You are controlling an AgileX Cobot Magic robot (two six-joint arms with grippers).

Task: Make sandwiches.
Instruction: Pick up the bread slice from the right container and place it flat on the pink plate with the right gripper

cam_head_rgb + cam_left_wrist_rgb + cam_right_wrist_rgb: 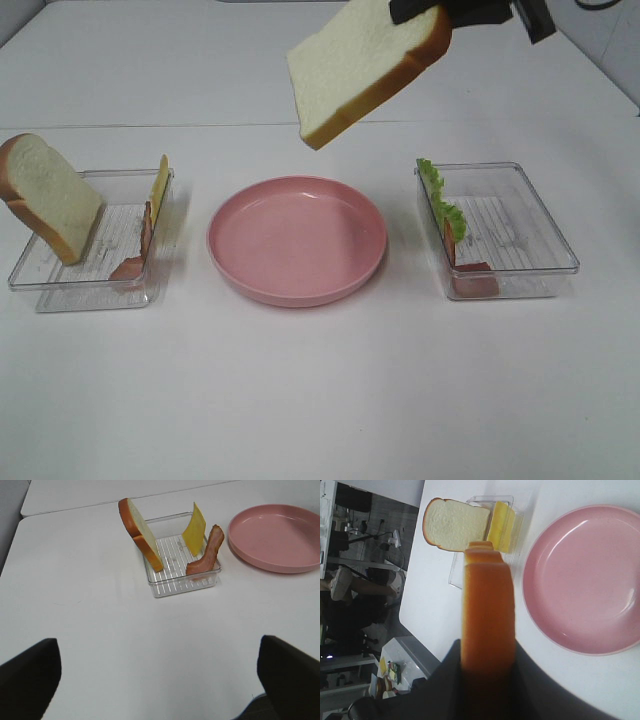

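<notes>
Table [320, 400]: white and flat; it carries the plate and both trays.
Pink plate [297, 240]: round, in the middle of the table, between the two trays and apart from both.
Right tray [520, 240]: clear plastic box, to the right of the plate.
Left tray [90, 283]: clear plastic box, to the left of the plate.
Held bread slice [365, 70]: thick and white with a tan crust, tilted in the air above the far side of the plate, touching nothing below it.
Second bread slice [50, 195]: it stands tilted in the left tray and leans on the wall far from the plate.
Right gripper [440, 8]: closed on the crust edge of the held bread slice, one finger on each face.
Left gripper [160, 680]: fingers spread wide with only table between them; it hangs well back from the left tray.
Lettuce [443, 200]: frilly green, upright along the plate-side wall of the right tray.
Cheese slice [159, 185]: yellow square, on edge against the plate-side wall of the left tray.
Left bacon strip [140, 245]: reddish-brown, bent, just beside the cheese slice in the left tray.
Right bacon strip [470, 275]: in the right tray, in the near corner below the lettuce.
</notes>
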